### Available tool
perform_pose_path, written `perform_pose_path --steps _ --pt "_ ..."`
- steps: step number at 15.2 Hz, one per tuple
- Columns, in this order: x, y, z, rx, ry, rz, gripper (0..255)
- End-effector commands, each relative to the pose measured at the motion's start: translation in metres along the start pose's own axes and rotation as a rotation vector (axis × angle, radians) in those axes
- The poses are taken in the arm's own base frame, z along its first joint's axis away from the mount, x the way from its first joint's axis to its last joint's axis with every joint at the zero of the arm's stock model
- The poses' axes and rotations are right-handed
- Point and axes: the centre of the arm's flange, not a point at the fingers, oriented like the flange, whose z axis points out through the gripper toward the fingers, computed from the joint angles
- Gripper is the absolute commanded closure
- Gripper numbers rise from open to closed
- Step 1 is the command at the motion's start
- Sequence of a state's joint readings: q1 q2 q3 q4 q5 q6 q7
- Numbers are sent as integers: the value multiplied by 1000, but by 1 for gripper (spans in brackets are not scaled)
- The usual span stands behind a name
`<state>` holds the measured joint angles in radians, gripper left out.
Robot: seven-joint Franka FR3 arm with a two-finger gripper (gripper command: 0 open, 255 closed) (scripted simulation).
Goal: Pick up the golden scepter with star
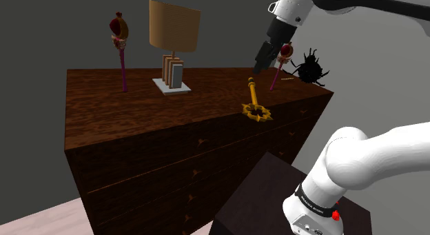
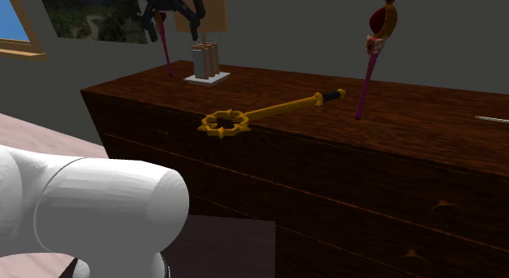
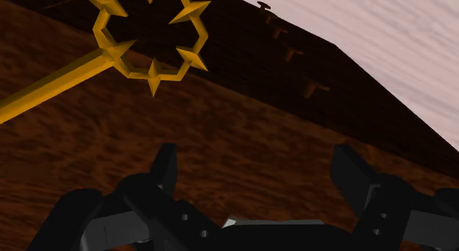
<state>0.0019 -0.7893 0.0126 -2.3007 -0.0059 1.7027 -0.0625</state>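
The golden scepter point(image 1: 254, 101) lies flat on the dark wooden dresser point(image 1: 138, 109). Its spiked star ring point(image 1: 257, 114) is near the front edge and its dark-tipped handle points toward the back. In the second exterior view the golden scepter point(image 2: 269, 112) runs slantwise across the dresser top, with the star ring point(image 2: 224, 123) at that view's left end. My gripper point(image 1: 264, 61) hangs above bare wood between the golden scepter and the lamp, clear of both. In the wrist view the gripper point(image 3: 254, 154) is open with only bare wood between its fingers. The star ring point(image 3: 151, 40) lies ahead of them and off to one side.
A red-headed magenta scepter point(image 1: 122, 51) stands upright at the back, on the shoulder view's left. Another upright scepter point(image 1: 280, 67) stands near the golden scepter's handle end, beside a black beetle figure point(image 1: 311, 67). A lamp point(image 1: 173, 47) stands between the two. The dresser's front edge point(image 3: 309, 117) drops to a pale floor.
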Motion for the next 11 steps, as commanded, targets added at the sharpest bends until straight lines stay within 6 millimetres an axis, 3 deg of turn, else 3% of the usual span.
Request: perform_pose_path --steps 1,11 --pt "0 0 0 0 0 0 0" --pt "-10 81 100 -20 -89 -41 0"
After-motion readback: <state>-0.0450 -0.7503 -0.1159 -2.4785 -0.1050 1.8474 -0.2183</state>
